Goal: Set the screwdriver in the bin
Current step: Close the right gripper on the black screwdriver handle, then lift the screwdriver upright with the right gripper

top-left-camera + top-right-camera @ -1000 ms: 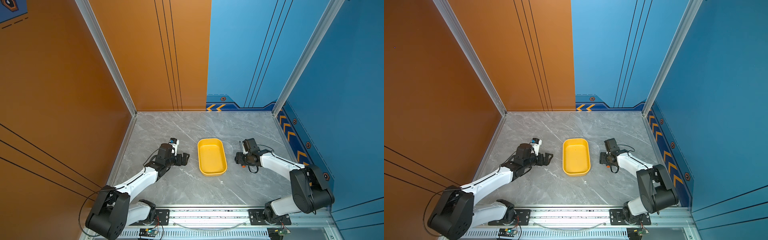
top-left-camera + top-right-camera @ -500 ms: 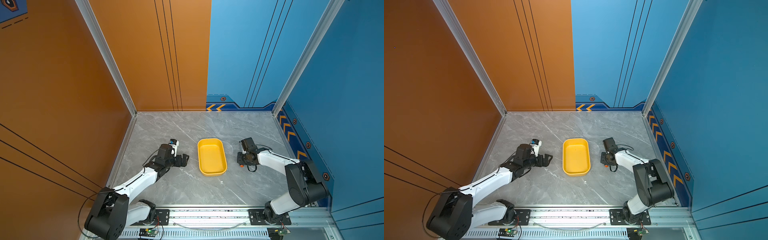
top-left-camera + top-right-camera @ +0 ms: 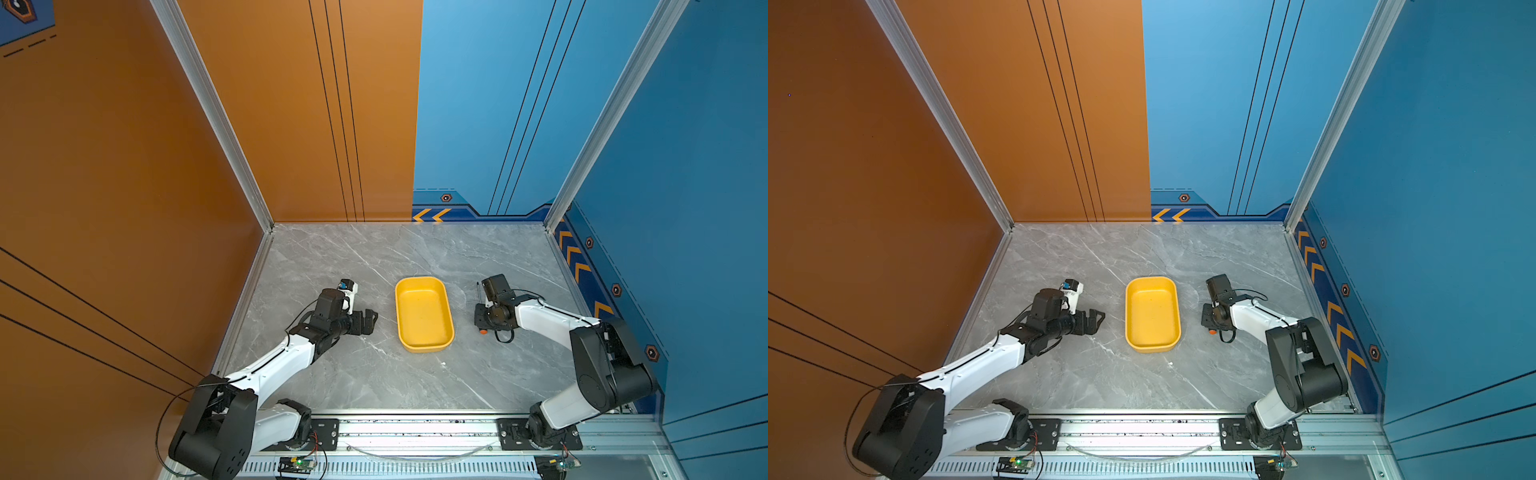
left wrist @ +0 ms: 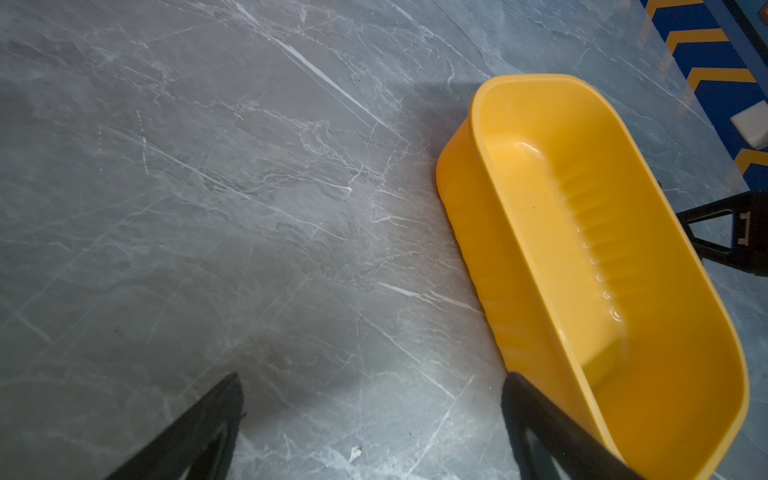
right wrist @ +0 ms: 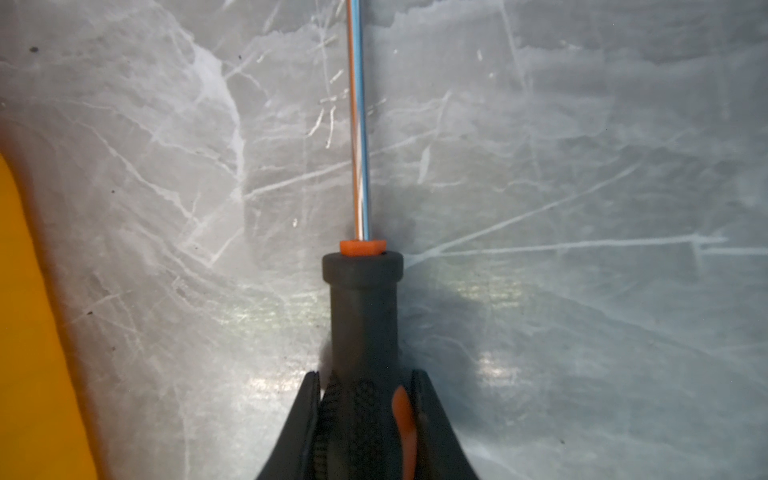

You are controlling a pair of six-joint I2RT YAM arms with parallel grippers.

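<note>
Closing since a second ago, the right gripper (image 5: 365, 399) now pinches the black handle of the screwdriver (image 5: 362, 307), which lies on the grey marble table (image 3: 374, 374) just beside the bin (image 3: 424, 347), on its right in both top views. Its thin shaft points away from the wrist camera, while the orange end (image 3: 483, 331) peeks out from under the gripper in a top view. Across the bin, the left gripper (image 3: 365, 322) has barely shifted; its jaws stand spread and hold nothing, near the bin's left wall. Nothing lies in the yellow bin (image 3: 1152, 345).
</note>
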